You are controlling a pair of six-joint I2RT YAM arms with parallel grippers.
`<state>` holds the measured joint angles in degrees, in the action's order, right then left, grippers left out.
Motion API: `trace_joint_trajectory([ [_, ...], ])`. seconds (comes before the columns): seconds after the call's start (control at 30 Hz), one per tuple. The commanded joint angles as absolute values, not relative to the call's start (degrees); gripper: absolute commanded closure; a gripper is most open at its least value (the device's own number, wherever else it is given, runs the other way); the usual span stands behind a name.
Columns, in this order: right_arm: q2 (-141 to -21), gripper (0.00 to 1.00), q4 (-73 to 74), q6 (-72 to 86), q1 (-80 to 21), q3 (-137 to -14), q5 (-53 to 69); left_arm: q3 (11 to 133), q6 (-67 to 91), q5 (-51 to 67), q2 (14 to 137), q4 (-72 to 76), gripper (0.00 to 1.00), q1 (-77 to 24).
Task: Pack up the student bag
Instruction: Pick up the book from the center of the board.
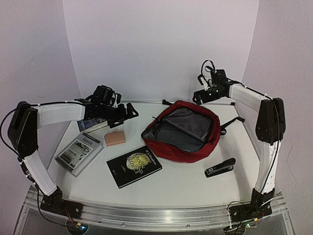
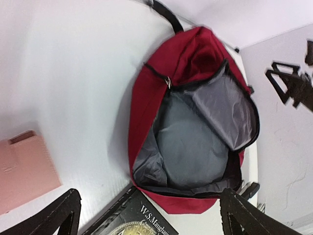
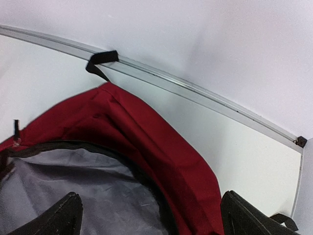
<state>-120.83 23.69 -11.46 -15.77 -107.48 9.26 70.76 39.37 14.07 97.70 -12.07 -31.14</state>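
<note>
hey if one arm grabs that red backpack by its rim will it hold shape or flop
Probably flops: the student bag is soft fabric, its grey lining creased and sagging. Likely light, since nothing shows inside. Pushed, it may bunch.

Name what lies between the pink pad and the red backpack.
Only bare table separates the pink pad from the student bag; the top view shows it.

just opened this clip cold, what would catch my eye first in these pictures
The dark red student bag dominates the middle of the white table, lying unzipped with its grey lining showing and nothing visible inside. Loose items lie around it, not yet packed: a black book at its near left, a black stapler at its near right, and a pink block and a magazine further left.
</note>
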Motion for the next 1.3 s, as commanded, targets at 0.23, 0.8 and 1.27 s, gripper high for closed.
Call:
trace_joint_trajectory([
  [0.23,-108.3,0.02,29.0,-2.3,-19.4,-98.6,24.4,57.6,43.8,0.7,80.6,-27.0,0.00,-26.4],
  [0.8,-105.0,0.02,30.7,-4.5,-34.0,-82.8,34.9,48.2,38.8,4.4,74.2,-31.9,0.00,0.3],
  [1.27,-107.7,0.02,30.7,-6.5,-40.8,-82.2,38.1,46.5,33.5,10.8,82.5,-27.9,0.00,10.9],
])
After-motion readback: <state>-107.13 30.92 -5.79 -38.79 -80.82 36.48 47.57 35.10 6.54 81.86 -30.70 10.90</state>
